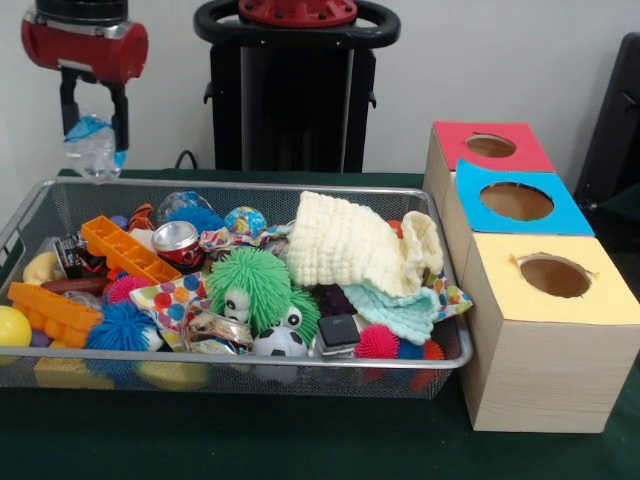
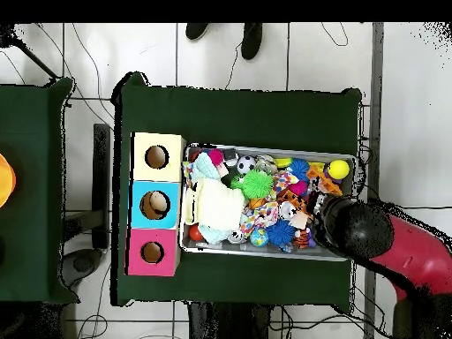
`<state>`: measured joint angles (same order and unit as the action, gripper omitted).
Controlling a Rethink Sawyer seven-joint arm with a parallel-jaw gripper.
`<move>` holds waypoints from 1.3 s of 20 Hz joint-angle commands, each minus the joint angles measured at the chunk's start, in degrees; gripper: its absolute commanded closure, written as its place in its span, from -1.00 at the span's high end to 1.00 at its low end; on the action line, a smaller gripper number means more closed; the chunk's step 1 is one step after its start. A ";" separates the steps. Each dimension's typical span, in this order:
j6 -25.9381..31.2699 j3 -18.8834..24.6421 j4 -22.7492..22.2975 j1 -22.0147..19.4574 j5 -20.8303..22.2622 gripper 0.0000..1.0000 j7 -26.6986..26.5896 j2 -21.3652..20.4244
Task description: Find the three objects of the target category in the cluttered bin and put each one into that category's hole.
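Gripper (image 1: 93, 135) pinches a crushed bottle (image 1: 92, 148) above the bin's (image 1: 250, 186) far left corner. Overhead, the arm (image 2: 375, 234) hides both.

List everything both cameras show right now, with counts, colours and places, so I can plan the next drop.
Silver wire mesh bin: one, centre of green table.
Crushed clear plastic bottle with bluish label: one, held above bin's end farthest from the boxes.
Wooden boxes with round holes: three, beside bin; red top, blue top, yellow top.
Cream knitted cloth: one, in bin near boxes.
Green fuzzy toy: one, bin middle.
Orange plastic trays: two, in bin.
Red shiny can: one, in bin.
Red and black gripper: one, shut on bottle.
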<state>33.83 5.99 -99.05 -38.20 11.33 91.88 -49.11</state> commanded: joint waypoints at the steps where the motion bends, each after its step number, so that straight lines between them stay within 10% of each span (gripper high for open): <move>1: 0.68 1.92 -6.58 2.20 -2.50 -1.00 8.30 2.18; 26: -4.00 1.12 -10.23 10.76 -6.93 -1.00 10.36 0.97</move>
<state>33.78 5.96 -105.42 -28.43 6.69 91.88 -47.99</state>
